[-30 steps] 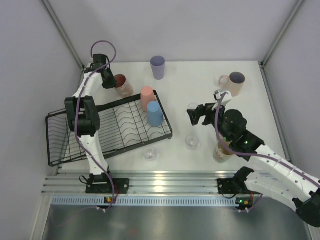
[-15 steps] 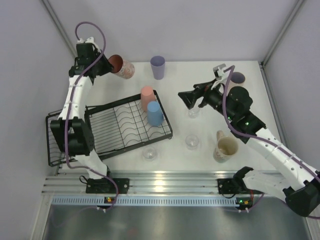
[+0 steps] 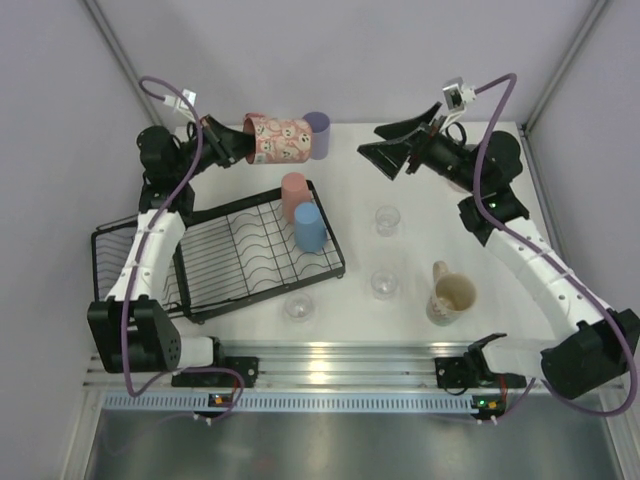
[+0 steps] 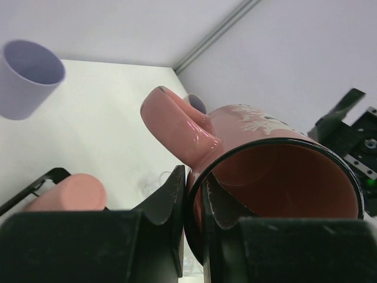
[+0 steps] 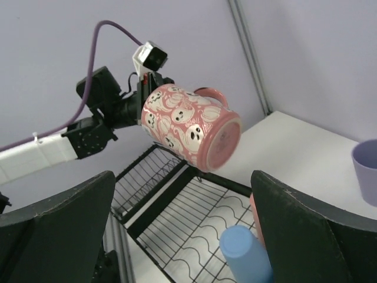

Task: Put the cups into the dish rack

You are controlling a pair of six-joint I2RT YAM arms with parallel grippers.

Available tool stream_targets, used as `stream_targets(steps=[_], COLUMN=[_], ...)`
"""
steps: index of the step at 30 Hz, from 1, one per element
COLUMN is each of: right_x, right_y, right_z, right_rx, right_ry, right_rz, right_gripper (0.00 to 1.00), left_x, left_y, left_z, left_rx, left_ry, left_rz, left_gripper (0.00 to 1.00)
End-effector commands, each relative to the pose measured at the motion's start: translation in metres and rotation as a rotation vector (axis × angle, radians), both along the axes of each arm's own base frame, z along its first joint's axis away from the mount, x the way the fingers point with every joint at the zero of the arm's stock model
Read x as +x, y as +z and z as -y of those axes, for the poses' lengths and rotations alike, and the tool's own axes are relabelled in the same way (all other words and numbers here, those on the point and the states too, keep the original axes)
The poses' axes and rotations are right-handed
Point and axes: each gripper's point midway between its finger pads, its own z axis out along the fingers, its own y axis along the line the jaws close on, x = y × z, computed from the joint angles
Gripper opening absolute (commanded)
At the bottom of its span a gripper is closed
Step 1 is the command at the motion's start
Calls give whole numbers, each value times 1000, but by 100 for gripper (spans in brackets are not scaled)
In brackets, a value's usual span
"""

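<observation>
- Up at 11 o'clock in the top view, I've got the left gripper [image 3: 222, 143] pinching the rim of the pink mug [image 3: 280, 138], one finger inside and one outside.
- Mug is on its side in the air, past the far edge of the dish rack [image 3: 225, 255].
- Right gripper [image 3: 372, 140] at 1 o'clock, spread wide, holding nothing.
- A second ago the mug sat low by the rack's far edge. The right gripper was down by the clear glass [image 3: 387, 219].

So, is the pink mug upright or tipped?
Tipped: the pink mug lies sideways in the air. The left gripper pinches its rim, and its base points away from the gripper.
</observation>
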Motion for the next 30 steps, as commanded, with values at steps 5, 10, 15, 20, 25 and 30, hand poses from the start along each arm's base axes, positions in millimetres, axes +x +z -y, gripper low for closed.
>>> stream_targets(steps=[5, 10, 15, 20, 25, 30], right_x=[-22, -24, -26, -26, -29, -44], right_y=[36, 34, 35, 37, 30, 26], right_z=[-16, -28, -29, -27, -19, -21], right_rx=[159, 185, 179, 183, 216, 246], right_ry=[215, 264, 271, 257, 214, 242], right_rz=[44, 14, 27, 19, -38, -66], right_gripper=[99, 99, 99, 99, 99, 99], left_x=[-72, -87, -94, -96, -102, -108], left_y=[95, 102, 87, 71, 79, 92], left_z=[23, 29, 42, 44, 41, 47], left_rx=[-79, -98, -56, -56, -35, 2], left_ry=[-164, -207, -279, -301, -255, -265], left_rz=[369, 417, 421, 376, 453, 550], left_gripper=[0, 0, 0, 0, 0, 0])
